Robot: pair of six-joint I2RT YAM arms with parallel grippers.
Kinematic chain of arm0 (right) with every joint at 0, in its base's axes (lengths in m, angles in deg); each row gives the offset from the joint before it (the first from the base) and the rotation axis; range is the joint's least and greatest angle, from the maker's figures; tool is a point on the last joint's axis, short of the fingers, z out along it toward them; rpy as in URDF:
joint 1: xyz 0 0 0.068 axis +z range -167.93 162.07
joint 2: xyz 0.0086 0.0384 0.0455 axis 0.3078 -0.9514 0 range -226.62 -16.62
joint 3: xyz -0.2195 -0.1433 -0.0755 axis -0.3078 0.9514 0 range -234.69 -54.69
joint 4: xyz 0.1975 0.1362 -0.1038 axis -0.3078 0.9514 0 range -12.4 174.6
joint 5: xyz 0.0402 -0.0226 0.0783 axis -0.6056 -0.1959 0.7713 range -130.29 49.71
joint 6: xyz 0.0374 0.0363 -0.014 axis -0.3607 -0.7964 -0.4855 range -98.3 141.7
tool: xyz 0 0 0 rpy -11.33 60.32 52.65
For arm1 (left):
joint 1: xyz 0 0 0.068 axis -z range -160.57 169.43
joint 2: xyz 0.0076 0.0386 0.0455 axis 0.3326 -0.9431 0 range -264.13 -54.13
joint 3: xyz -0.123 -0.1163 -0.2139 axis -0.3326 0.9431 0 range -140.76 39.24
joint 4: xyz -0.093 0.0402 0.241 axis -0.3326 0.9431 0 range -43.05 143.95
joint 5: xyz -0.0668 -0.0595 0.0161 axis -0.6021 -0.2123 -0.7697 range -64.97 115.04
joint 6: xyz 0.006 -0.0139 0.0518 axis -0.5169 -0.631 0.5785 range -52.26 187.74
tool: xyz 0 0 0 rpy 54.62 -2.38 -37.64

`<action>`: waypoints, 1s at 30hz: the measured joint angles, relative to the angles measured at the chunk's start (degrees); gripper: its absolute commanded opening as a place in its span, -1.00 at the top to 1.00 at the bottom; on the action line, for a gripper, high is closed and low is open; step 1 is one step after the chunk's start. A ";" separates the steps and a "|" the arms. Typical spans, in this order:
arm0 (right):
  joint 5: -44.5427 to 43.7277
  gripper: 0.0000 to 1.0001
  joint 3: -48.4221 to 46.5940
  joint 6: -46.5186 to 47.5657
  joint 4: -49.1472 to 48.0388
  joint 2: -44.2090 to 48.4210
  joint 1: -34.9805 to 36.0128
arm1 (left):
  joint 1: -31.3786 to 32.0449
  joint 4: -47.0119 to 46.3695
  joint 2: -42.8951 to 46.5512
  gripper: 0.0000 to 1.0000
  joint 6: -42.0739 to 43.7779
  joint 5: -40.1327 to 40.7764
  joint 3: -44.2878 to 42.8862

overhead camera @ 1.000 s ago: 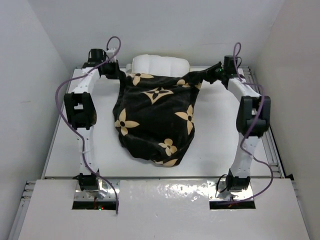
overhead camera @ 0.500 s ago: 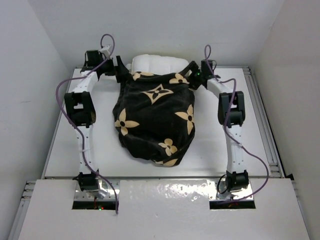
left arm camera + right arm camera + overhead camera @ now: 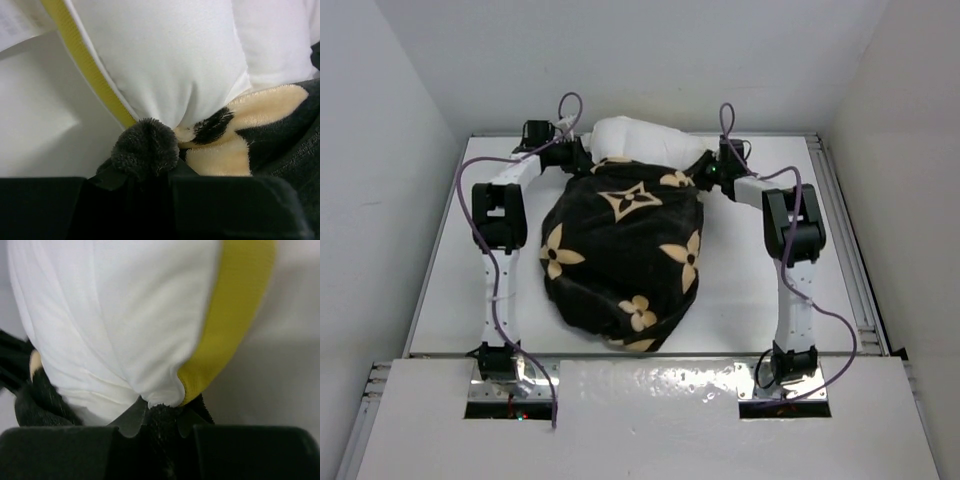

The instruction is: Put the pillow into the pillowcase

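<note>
The black pillowcase [image 3: 620, 250] with tan flowers lies bulging in the middle of the table. The cream-white pillow [image 3: 642, 137] sticks out of its far end. My left gripper [image 3: 578, 158] is at the case's far left corner, shut on a tuft of the pillowcase [image 3: 145, 147] beside the pillow [image 3: 165, 60] and its yellow band [image 3: 85, 65]. My right gripper [image 3: 706, 172] is at the far right corner, shut on a bunch of black pillowcase [image 3: 162, 417] right under the pillow [image 3: 110, 315]. The pillow's puckered edge touches those jaws next to the yellow band [image 3: 235, 315].
The white table [image 3: 440, 260] is boxed in by white walls on the left, back and right. A raised white ledge [image 3: 640, 410] with both arm bases runs along the near edge. Purple cables [image 3: 470, 200] loop off each arm.
Both arms have swung inward toward the pillow, the right one furthest. The case's far edge, held wide before, is now drawn narrow and bunched, and the pillow has tilted.
</note>
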 measured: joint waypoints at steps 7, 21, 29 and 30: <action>4.59 -0.97 31.93 11.89 10.43 28.44 3.06 | 1.36 21.90 15.10 -0.50 20.17 1.70 13.62; 8.09 -0.97 29.35 24.61 33.51 41.64 -9.79 | -7.34 40.87 22.49 -0.81 35.12 7.37 6.34; 8.31 -0.83 0.72 32.00 35.45 23.61 -11.50 | 0.81 47.43 29.88 -0.84 69.77 11.47 13.22; 8.70 -0.97 -2.93 32.57 35.47 20.04 -11.39 | 3.37 49.00 29.92 -0.92 73.94 11.39 12.31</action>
